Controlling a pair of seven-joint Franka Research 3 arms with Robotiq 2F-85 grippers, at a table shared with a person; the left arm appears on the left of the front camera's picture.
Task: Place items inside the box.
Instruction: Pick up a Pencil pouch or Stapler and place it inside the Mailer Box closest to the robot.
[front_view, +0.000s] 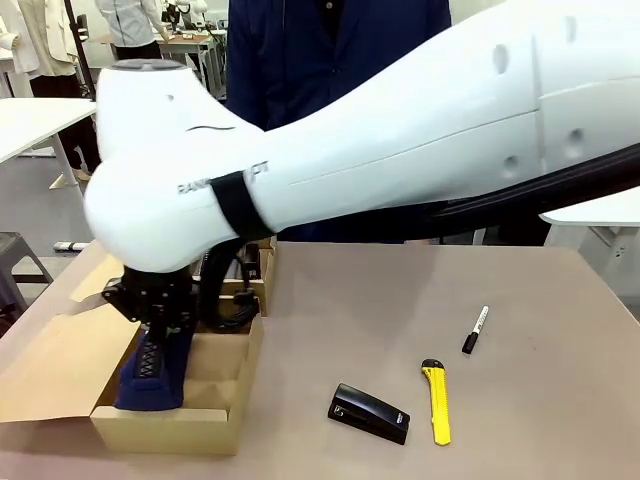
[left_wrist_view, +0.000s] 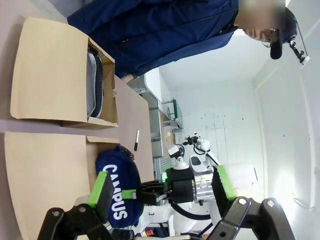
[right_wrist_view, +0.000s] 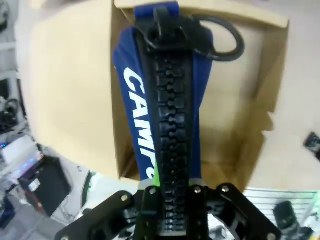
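Note:
A navy zippered pencil pouch (front_view: 152, 378) printed "CAMPUS" stands on end inside the open cardboard box (front_view: 170, 425) at the table's left. My right gripper (front_view: 160, 322) is shut on its upper end; the right wrist view looks down the zipper (right_wrist_view: 170, 125) into the box (right_wrist_view: 75, 100), with the gripper (right_wrist_view: 172, 200) clamped on the pouch. On the table to the right lie a black stapler (front_view: 370, 413), a yellow utility knife (front_view: 437, 402) and a black-and-white marker (front_view: 475, 330). My left gripper (left_wrist_view: 161, 179) is open and holds nothing. It faces the pouch (left_wrist_view: 117, 187) from a distance.
A person in a dark blue jacket (front_view: 330, 50) stands at the far side. The box's flaps (front_view: 50, 370) lie spread out to the left. In the left wrist view a grey-and-black object (left_wrist_view: 95, 82) sits in another box.

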